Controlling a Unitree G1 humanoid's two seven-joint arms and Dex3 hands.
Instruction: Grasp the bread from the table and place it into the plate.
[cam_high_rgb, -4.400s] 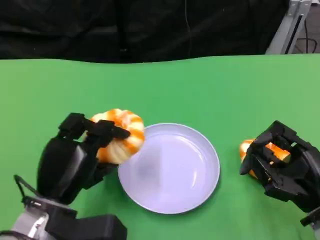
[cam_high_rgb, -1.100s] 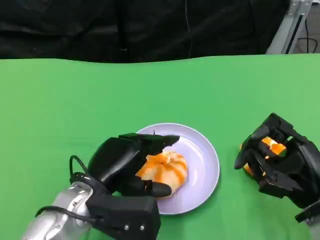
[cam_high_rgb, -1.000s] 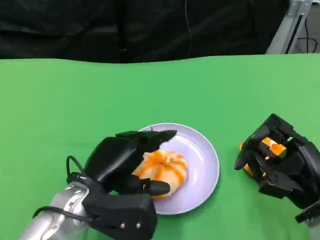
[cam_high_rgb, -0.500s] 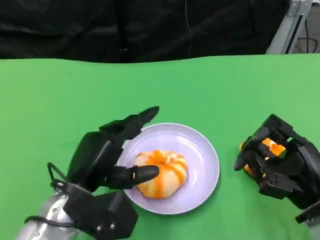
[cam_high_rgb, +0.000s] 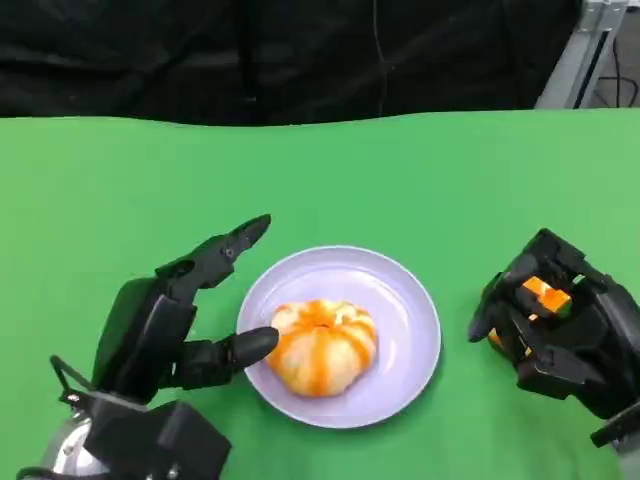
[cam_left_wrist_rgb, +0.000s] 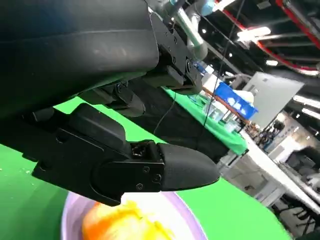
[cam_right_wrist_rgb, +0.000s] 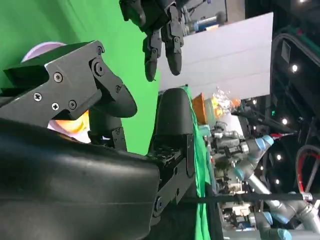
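A round orange-striped bread (cam_high_rgb: 322, 346) lies on the lilac plate (cam_high_rgb: 400, 310) in the middle of the green table. My left hand (cam_high_rgb: 165, 325) is just left of the plate with its fingers spread and nothing in it; one fingertip (cam_high_rgb: 258, 342) reaches the bread's left side. The left wrist view has a finger (cam_left_wrist_rgb: 170, 170) above the plate's rim (cam_left_wrist_rgb: 67, 220) and the bread (cam_left_wrist_rgb: 117, 225). At the right, my right hand (cam_high_rgb: 565, 335) is empty, its fingers curled above a second orange bread (cam_high_rgb: 543, 294), which is mostly hidden by them.
The green cloth (cam_high_rgb: 330, 180) ends at a black backdrop at the far edge. A grey metal stand (cam_high_rgb: 585, 50) rises at the back right. Bare cloth lies behind the plate and between the plate and my right hand.
My left hand has let go of the bread on the plate, spread its fingers and drawn back to the left off the plate. The right hand has stayed in place.
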